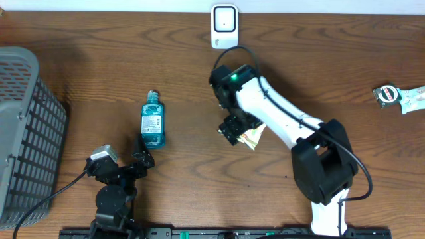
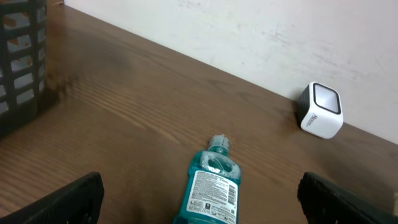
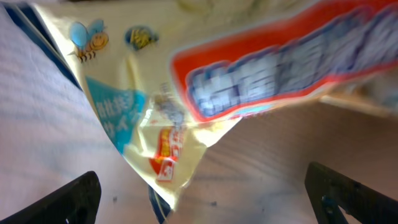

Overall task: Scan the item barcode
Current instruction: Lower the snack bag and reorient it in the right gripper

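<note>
A yellow snack packet (image 3: 186, 81) with a red label fills the right wrist view, blurred and tilted, its lower corner hanging between the wide-apart fingers of my right gripper (image 3: 205, 199), which is open. From overhead the packet (image 1: 253, 138) pokes out beside the right gripper (image 1: 232, 129) at mid-table. The white barcode scanner (image 1: 224, 26) stands at the far edge. A teal mouthwash bottle (image 2: 210, 190) lies label up, cap pointing away, just ahead of my open left gripper (image 2: 202, 208); the bottle (image 1: 153, 121) is not touched.
A grey slatted basket (image 1: 26, 126) stands at the left edge, also seen as the basket (image 2: 22, 56) in the left wrist view. Another wrapped item (image 1: 398, 97) lies at the far right. The scanner (image 2: 320, 111) faces away from the wall.
</note>
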You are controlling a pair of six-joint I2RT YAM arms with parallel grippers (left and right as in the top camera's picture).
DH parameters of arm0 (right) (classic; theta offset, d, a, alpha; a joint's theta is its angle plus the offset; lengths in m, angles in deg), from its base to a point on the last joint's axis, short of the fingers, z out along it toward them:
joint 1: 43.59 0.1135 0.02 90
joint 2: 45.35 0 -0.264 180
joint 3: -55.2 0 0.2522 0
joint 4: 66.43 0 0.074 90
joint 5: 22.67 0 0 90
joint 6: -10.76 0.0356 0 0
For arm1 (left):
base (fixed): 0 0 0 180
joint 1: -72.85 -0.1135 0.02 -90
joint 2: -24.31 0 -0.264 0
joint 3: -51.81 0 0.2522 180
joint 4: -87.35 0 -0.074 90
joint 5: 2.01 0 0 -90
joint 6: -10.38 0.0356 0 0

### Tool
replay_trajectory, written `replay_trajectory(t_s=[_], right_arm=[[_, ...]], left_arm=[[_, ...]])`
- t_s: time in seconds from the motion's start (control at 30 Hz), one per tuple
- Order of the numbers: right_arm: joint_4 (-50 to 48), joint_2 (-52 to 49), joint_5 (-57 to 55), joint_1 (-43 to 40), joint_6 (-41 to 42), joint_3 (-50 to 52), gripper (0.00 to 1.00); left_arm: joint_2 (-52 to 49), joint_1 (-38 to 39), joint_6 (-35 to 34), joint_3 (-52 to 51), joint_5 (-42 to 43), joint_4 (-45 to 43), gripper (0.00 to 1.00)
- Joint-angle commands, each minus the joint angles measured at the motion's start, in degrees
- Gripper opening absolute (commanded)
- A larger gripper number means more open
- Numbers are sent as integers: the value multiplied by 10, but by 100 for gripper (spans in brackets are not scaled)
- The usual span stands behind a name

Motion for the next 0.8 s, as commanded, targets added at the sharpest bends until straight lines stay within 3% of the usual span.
replay_trajectory(t_s=[0.0,0.2,0.53,0.63,0.73,0.77], right_arm=[[-17,21,-56,28,37,-8,99],[-120,20,-100,68,52,49,99],[-282,2,-109,58,32,204,99],[-282,-7,-88,50,20,214,78],[-289,-14,11,41,-28,214,56],[-290,-17,22,36,-27,214,34]], left_arm=[[2,-1,-3,-10,-3,14,98],[2,-1,-3,-10,-3,14,98],[2,-1,-3,-10,-3,14,98],[2,-1,-3,-10,-3,14,98],[2,-1,-3,-10,-3,14,98],[2,-1,-3,-10,-3,14,98]])
